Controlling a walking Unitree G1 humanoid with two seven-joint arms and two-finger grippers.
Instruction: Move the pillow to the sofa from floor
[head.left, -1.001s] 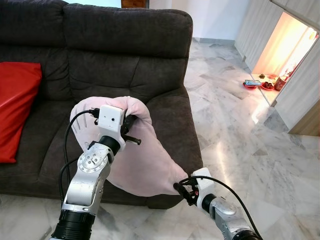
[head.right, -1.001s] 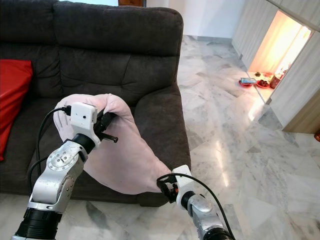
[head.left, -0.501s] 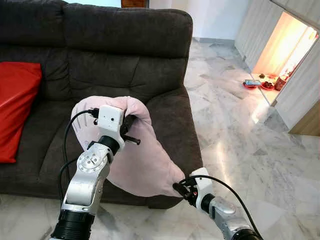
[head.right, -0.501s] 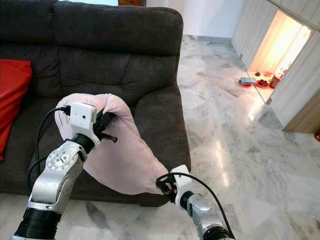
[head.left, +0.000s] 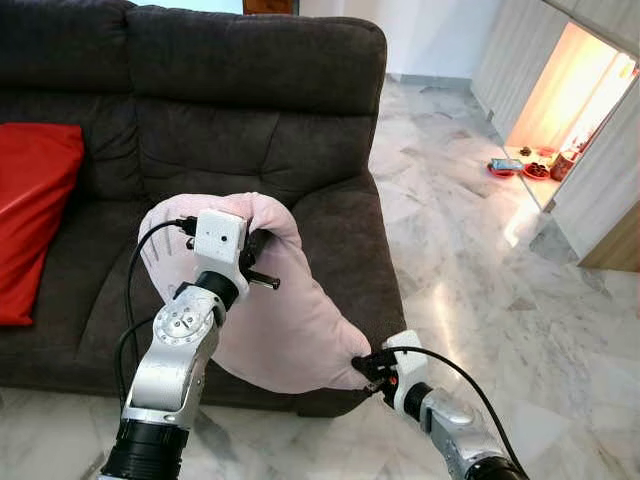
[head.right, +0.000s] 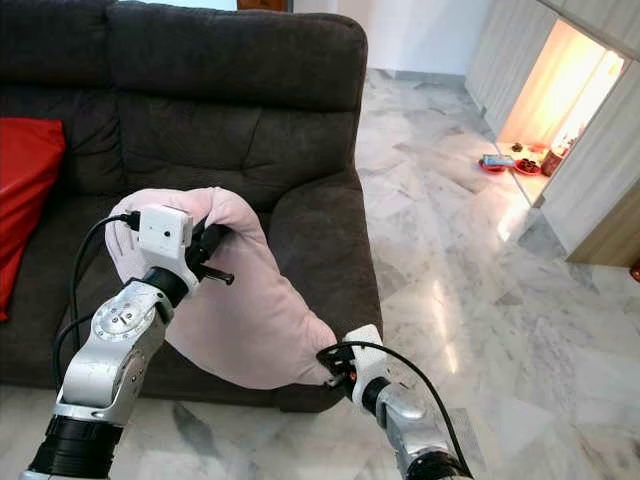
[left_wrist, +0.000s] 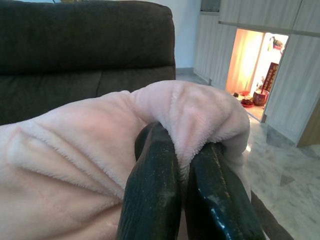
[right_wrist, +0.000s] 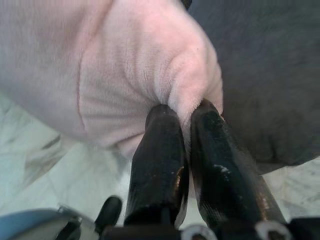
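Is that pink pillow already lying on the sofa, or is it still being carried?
Carried: the pink pillow hangs against the sofa front, pinched at its top by the left end effector and at its lower corner by the right end effector.

- A pale pink pillow (head.left: 285, 320) is held up in front of a dark grey sofa (head.left: 250, 110), over the seat's right part and the front of the right armrest.
- Its upper edge is pinched by the left gripper (head.left: 258, 243), raised over the seat; a white camera block is carried on that wrist.
- Its lower right corner is gripped by the right gripper (head.left: 372, 368), low and near, at the sofa's front right corner.
- A red cushion (head.left: 30, 215) is seen on the left of the seat.
- Pale marble floor (head.left: 480, 250) extends to the right, with small items (head.left: 525, 165) in a lit recess at the far right.
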